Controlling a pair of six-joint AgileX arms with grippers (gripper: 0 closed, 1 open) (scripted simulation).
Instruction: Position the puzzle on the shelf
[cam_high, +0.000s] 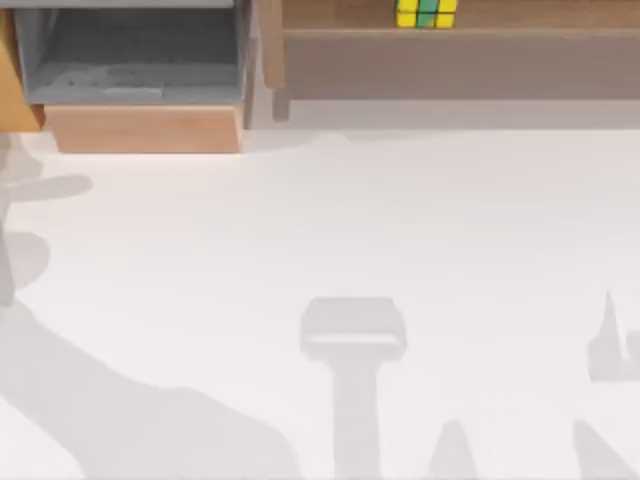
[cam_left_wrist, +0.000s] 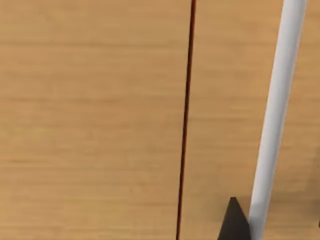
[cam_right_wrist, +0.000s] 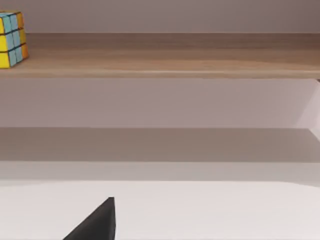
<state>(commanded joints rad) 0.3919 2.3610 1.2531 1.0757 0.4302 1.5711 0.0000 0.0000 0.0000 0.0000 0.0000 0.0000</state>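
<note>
The puzzle (cam_high: 427, 12), a small cube of yellow, green and blue squares, rests on the top plank of the long brown shelf (cam_high: 450, 60) at the table's back right. In the right wrist view the puzzle (cam_right_wrist: 11, 39) stands upright on the shelf's (cam_right_wrist: 165, 60) upper board, with nothing touching it. My right gripper (cam_right_wrist: 97, 222) appears as a dark tip low over the white table, well back from the shelf. My left gripper (cam_left_wrist: 234, 222) appears as a dark tip close against a light wooden surface (cam_left_wrist: 90, 120).
A grey-lined box with a light wood front (cam_high: 140, 128) stands at the back left, next to the shelf's end post (cam_high: 270, 50). The white table (cam_high: 320, 250) carries grey arm shadows along its front and left. A white bar (cam_left_wrist: 277, 115) crosses the left wrist view.
</note>
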